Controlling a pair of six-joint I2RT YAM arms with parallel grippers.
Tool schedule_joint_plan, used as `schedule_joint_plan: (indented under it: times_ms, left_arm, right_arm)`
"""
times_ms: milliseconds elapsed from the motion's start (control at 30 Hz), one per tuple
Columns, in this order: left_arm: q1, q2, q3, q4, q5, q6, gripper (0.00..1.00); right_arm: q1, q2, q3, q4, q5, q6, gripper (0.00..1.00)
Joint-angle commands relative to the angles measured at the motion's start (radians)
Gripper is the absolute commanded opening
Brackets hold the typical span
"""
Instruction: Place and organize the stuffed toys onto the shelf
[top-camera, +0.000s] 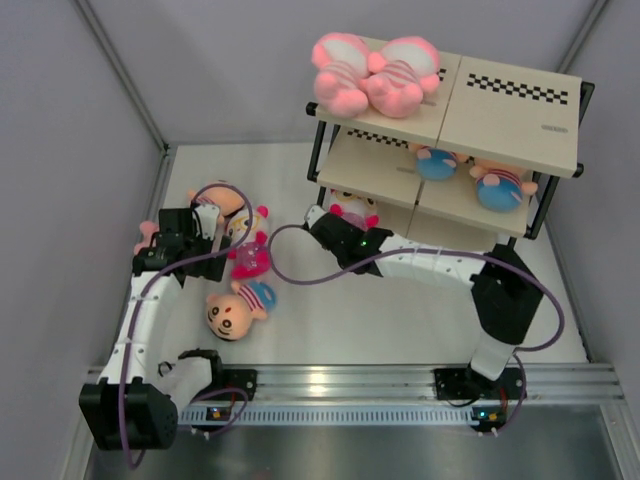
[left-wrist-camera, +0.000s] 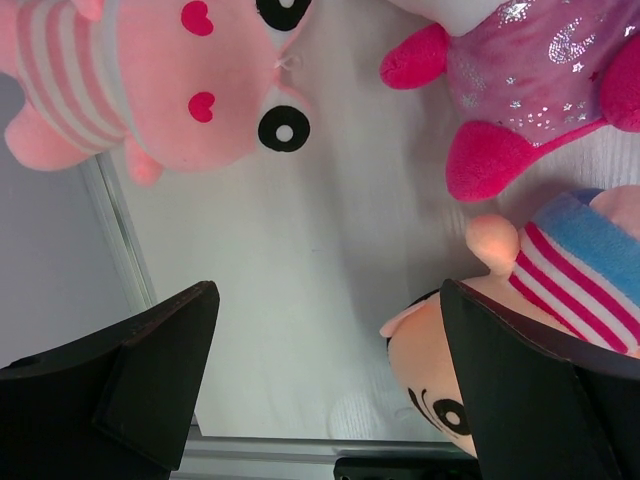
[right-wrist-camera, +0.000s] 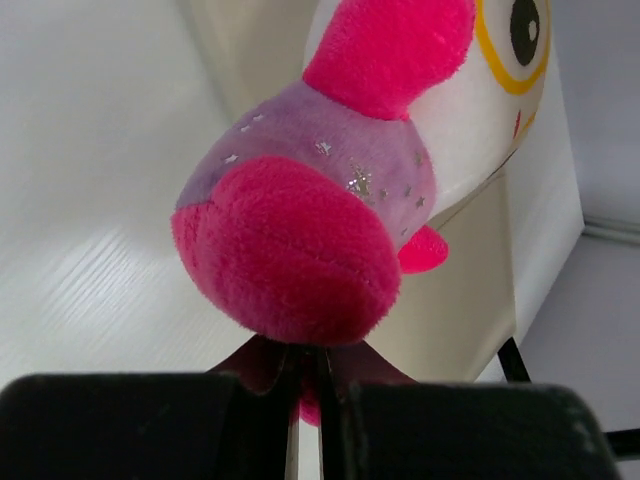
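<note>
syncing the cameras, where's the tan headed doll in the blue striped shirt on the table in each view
Top external: tan-headed doll lies lower left on the table.
Left wrist: the doll sits at the right edge, partly behind an end effector finger.
Right wrist: not in it; only the held magenta doll shows.
Shared landmark: loose magenta doll, beside it.

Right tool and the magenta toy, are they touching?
Touching. The right wrist view shows the right tool pinched shut on the underside of the magenta toy.
</note>
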Motion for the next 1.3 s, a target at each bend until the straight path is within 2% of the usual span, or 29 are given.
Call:
schedule_joint_plan:
  times_ms: [0, 167, 367, 467, 500, 633, 733, 800, 1000, 1133, 1267]
  left_arm:
    - [0.002, -0.040, 0.010, -0.008, -0.007, -0.001, 0.99]
    - [0.002, -0.044, 0.011, -0.011, -0.007, -0.001, 0.99]
    - [0.002, -0.033, 0.014, -0.011, 0.005, 0.004, 0.99]
    - [0.002, -0.031, 0.014, -0.011, 0.003, 0.001, 0.99]
    - [0.002, -0.033, 0.013, -0.013, 0.003, 0.002, 0.99]
    - [0.002, -0.036, 0.008, -0.011, 0.003, 0.005, 0.99]
    - [0.004, -0.028, 0.008, -0.013, 0.003, 0.005, 0.99]
    - [0.002, -0.017, 0.011, -0.011, 0.000, 0.004, 0.99]
    - [0.002, 0.022, 0.025, -0.011, 0.028, 0.057, 0.98]
    - [-0.018, 0.128, 0.069, -0.009, 0.032, 0.131, 0.97]
    - [-0.079, 0.321, 0.150, 0.001, 0.064, 0.149, 0.98]
  right_arm:
    - [-0.061, 0.130, 0.154, 0.067, 0.180, 0.060, 0.00]
    - [-0.106, 0.280, 0.228, 0.121, 0.225, 0.076, 0.00]
    - [-0.128, 0.346, 0.239, 0.251, 0.303, 0.057, 0.00]
    - [-0.128, 0.374, 0.251, 0.274, 0.329, 0.040, 0.13]
    - [-0.131, 0.380, 0.248, 0.288, 0.328, 0.034, 0.23]
    - [-0.126, 0.382, 0.244, 0.276, 0.331, 0.023, 0.39]
    - [-0.117, 0.342, 0.204, 0.282, 0.339, 0.020, 0.54]
    - [-0.102, 0.294, 0.167, 0.291, 0.342, 0.017, 0.60]
    - [-0.033, 0.175, 0.098, 0.290, 0.359, -0.025, 0.72]
    - [0.000, 0.081, 0.069, 0.276, 0.327, -0.011, 0.78]
    - [0.015, -0.066, 0.009, 0.279, 0.228, 0.027, 0.79]
